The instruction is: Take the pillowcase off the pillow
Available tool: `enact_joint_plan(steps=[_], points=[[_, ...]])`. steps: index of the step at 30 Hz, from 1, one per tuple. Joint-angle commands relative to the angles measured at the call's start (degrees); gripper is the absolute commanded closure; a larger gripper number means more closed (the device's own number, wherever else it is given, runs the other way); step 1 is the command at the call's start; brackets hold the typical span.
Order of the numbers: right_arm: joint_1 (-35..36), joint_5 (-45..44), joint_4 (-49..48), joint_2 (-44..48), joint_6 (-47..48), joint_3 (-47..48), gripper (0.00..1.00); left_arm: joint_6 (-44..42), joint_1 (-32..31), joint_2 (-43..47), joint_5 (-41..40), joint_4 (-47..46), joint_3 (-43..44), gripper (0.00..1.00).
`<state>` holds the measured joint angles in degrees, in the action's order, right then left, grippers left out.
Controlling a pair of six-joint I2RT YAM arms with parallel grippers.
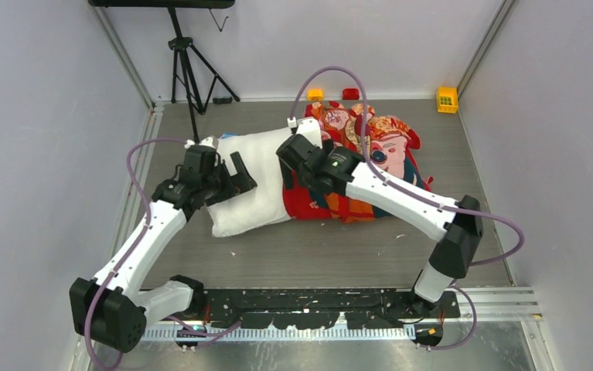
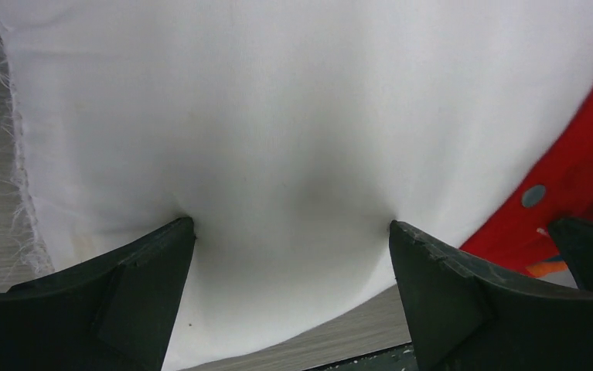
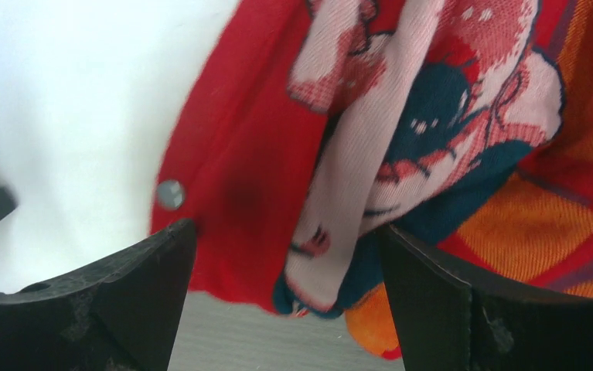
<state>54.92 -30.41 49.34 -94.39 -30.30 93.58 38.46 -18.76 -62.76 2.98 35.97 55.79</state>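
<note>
The white pillow [image 1: 250, 185] lies mid-table, its left half bare, its right half inside the red printed pillowcase [image 1: 370, 154], which is bunched up toward the right. My left gripper [image 1: 235, 179] is open, both fingers just above the bare pillow [image 2: 277, 139]; the pillowcase's red edge [image 2: 587, 178] shows at right. My right gripper [image 1: 297, 158] is open over the pillowcase's open edge [image 3: 262, 185], where red cloth with a metal snap meets the pillow [image 3: 69, 116]; folded pink, teal and orange print lies between its fingers.
A black tripod [image 1: 189, 62] stands at the back left. A yellow block [image 1: 447, 98], a red block [image 1: 350, 93] and a small yellow one [image 1: 315, 93] sit by the back wall. Walls close in on both sides.
</note>
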Motion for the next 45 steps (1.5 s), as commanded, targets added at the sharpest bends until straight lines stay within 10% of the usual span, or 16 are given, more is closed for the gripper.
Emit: enact_joint_plan(steps=[1, 7, 13, 18, 32, 38, 45], points=[[-0.27, -12.16, 0.89, -3.67, -0.31, 0.96, 0.09, 4.53, -0.15, -0.98, -1.91, -8.62, -5.14, 0.01], [-5.75, -13.25, 1.2, 1.17, 0.05, -5.48, 0.1, 11.08, 1.35, 1.24, -6.12, -18.82, -15.51, 0.28], [-20.79, -10.65, -3.64, 16.94, 2.84, -19.96, 0.2, 11.69, 6.8, 1.14, -7.57, -18.17, -17.58, 0.99], [-33.78, -5.48, -6.22, 26.96, 2.21, -24.99, 0.25, 11.99, 14.68, 3.33, -4.52, -17.37, -18.41, 1.0], [-34.22, 15.75, -5.72, 30.99, 4.9, -16.19, 0.12, 2.97, 15.97, 8.86, -1.3, -7.67, -6.15, 1.0], [-34.22, 20.76, -4.27, 32.23, 4.72, -14.01, 0.12, 1.52, 10.36, 10.51, -2.01, -1.16, 2.88, 0.38], [-33.61, 25.07, -3.75, 31.45, 2.6, -12.79, 0.12, -2.66, -10.6, 1.32, -18.1, 3.82, 13.69, 0.0]])
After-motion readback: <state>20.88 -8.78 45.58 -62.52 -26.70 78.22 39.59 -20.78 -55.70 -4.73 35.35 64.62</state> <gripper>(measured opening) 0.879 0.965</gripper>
